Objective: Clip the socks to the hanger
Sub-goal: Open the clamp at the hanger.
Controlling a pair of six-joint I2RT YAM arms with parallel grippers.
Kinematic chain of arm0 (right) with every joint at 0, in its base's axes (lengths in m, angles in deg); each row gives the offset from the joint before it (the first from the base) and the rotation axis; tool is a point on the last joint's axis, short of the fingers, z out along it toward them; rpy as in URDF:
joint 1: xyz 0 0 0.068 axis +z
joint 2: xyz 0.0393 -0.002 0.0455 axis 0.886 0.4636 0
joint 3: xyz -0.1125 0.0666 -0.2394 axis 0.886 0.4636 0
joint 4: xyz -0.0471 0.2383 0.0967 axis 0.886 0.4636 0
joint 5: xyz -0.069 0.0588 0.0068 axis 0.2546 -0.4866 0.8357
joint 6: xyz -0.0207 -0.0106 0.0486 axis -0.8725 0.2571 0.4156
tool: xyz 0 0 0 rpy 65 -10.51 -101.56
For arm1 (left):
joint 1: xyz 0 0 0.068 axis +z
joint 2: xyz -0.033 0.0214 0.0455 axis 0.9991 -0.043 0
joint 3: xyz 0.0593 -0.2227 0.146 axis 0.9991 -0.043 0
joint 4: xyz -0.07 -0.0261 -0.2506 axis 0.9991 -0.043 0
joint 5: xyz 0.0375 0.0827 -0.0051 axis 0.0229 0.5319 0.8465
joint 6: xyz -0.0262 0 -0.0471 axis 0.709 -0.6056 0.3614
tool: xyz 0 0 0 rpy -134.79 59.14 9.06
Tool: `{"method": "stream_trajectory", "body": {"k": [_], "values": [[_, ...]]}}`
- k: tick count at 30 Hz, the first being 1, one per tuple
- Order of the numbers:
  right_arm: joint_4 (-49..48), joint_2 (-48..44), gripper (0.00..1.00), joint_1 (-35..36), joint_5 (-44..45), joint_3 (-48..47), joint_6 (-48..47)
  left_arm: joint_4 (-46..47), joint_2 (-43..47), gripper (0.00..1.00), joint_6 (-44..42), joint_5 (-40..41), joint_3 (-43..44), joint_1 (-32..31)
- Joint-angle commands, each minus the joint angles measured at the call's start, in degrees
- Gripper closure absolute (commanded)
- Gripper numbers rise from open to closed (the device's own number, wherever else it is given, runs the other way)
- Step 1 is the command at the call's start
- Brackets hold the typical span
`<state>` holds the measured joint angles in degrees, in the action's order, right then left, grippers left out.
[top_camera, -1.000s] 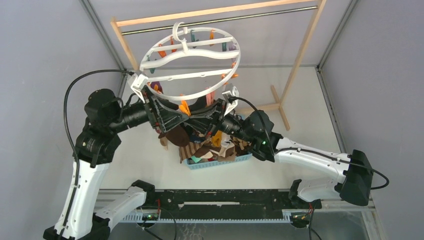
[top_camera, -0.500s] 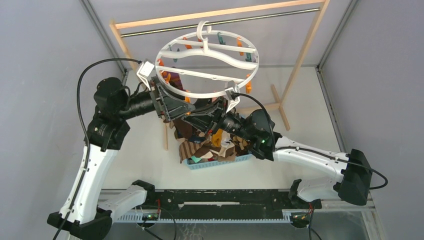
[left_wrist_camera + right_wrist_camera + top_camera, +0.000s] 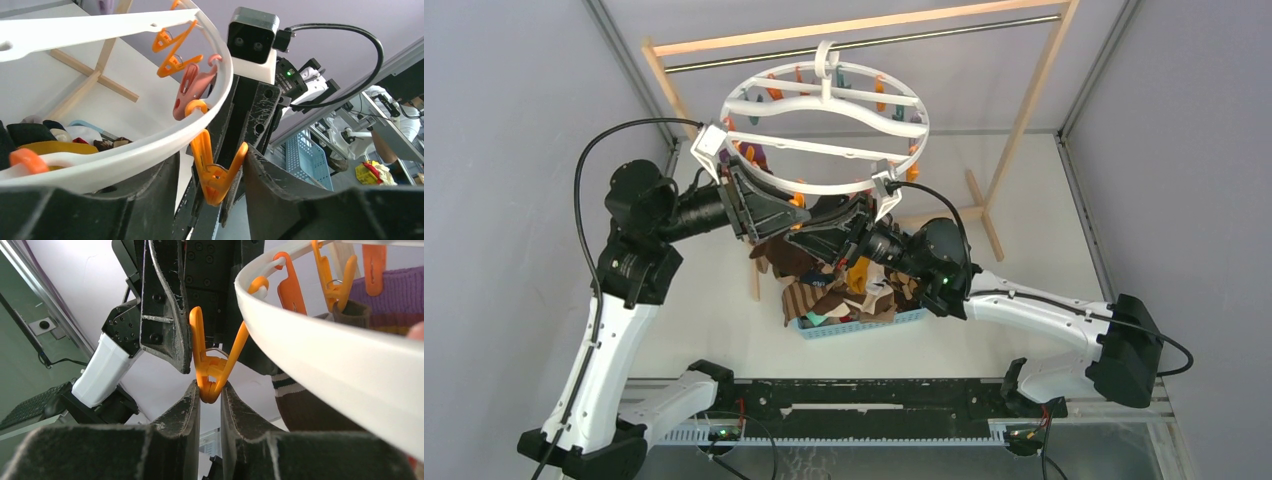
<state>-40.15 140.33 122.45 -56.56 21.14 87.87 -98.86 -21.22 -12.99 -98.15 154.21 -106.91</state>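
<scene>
The white ring hanger (image 3: 844, 187) hangs from the rack rod with orange, teal and pink clothespins. One orange clothespin (image 3: 796, 203) dangles from its near rim. My left gripper (image 3: 786, 215) is open, its fingers on either side of that clothespin's (image 3: 215, 177) handles, the right finger touching one handle. My right gripper (image 3: 812, 232) is shut on the lower tip of the same clothespin (image 3: 212, 365). A brown striped sock (image 3: 305, 405) hangs beside it under the ring (image 3: 320, 350). Mixed socks (image 3: 844, 295) fill the basket below.
The light-blue basket (image 3: 864, 325) stands under both grippers. The wooden-framed rack (image 3: 1024, 110) with its metal rod (image 3: 874, 40) stands behind. A purple sock (image 3: 395, 290) hangs further round the ring. Grey walls close in left and right.
The hanger swung right and has now swung back a little to the left. My left arm rose and moved in toward the clothespin; my right gripper has stayed at the same clothespin.
</scene>
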Motion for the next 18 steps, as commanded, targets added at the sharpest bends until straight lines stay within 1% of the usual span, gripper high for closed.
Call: {"method": "stream_trajectory", "body": {"k": [1,3,8,12,14,18], "values": [[-0.81,0.35,0.99,1.19,-7.59,0.04,2.46,4.91,0.8,0.52,-0.02,-0.21,-1.6,-0.13],[-0.76,0.26,0.97,1.06,-7.86,-0.01,2.65,4.64,1.11,0.59,-0.42,0.13,-1.82,-0.05],[-1.03,0.06,0.9,0.6,-8.36,0.03,3.68,2.61,2.25,0.8,-2.02,3.86,-2.04,-0.09],[1.1,-1.03,0.75,0.57,-7.18,0.04,2.64,-0.09,3.0,0.93,-3.25,8.22,-2.17,-0.05],[2.38,-2.38,0.65,0.5,-5.8,0.73,1.44,-1.43,3.36,0.99,-3.75,10.18,-2.17,-0.05],[8.21,-6.66,0.43,0.02,-2.56,2.1,-2.34,-4.17,3.72,1.0,-3.91,12.34,-1.7,-0.07]]}}
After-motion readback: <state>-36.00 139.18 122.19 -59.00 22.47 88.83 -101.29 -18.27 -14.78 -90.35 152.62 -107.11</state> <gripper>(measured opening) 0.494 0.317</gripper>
